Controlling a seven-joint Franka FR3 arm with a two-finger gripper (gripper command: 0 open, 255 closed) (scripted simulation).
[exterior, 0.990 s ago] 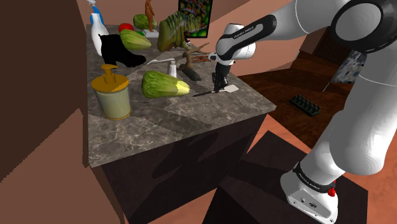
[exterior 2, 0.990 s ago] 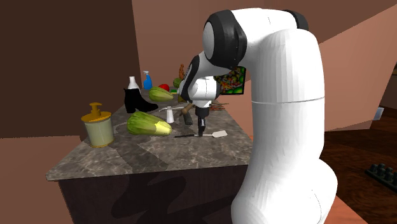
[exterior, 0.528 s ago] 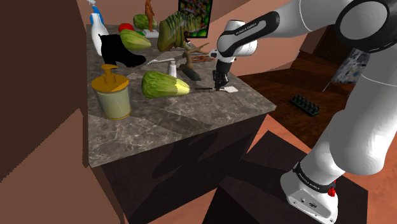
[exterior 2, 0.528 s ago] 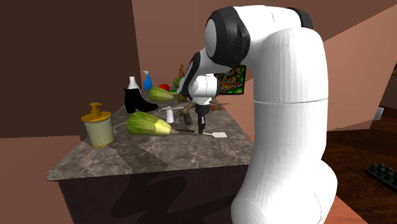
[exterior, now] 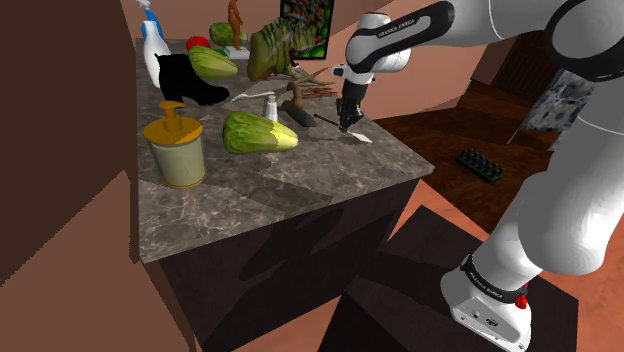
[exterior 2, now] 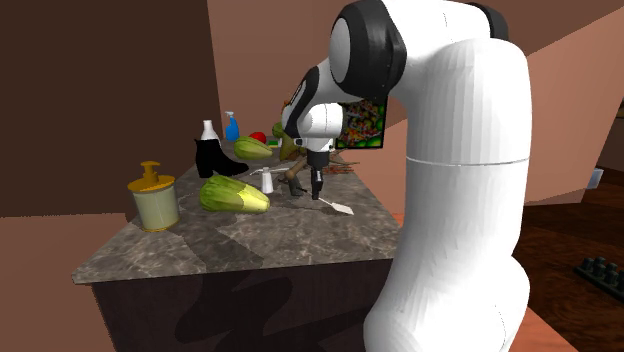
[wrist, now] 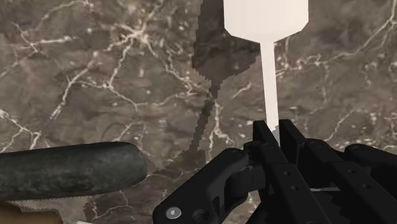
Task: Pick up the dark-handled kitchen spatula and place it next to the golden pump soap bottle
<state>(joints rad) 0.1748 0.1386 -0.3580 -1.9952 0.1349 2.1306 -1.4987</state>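
My gripper (exterior: 347,121) is shut on the spatula (exterior: 357,135) and holds it just above the marble counter (exterior: 300,185). The pale blade hangs lower than the dark handle, which points toward the clutter behind. In the second exterior view the gripper (exterior 2: 318,194) carries the spatula (exterior 2: 340,209) tilted, blade down and toward that view's right. In the wrist view the white blade (wrist: 266,16) and thin shaft run out from the closed fingers (wrist: 270,137). The golden pump soap bottle (exterior: 177,148) stands at the counter's near left, well apart from the gripper (exterior 2: 154,198).
A green cabbage (exterior: 257,133) lies between the bottle and the gripper. Behind it are a white shaker (exterior: 269,104), a black boot (exterior: 190,80), a spray bottle (exterior: 153,40) and a dinosaur figure (exterior: 272,50). A dark rounded object (wrist: 63,168) lies close beside the fingers.
The gripper closed on the spatula, lifted it off the counter and drifted toward the back right in the shoulder view. The spatula went from lying flat to tilted, blade down.
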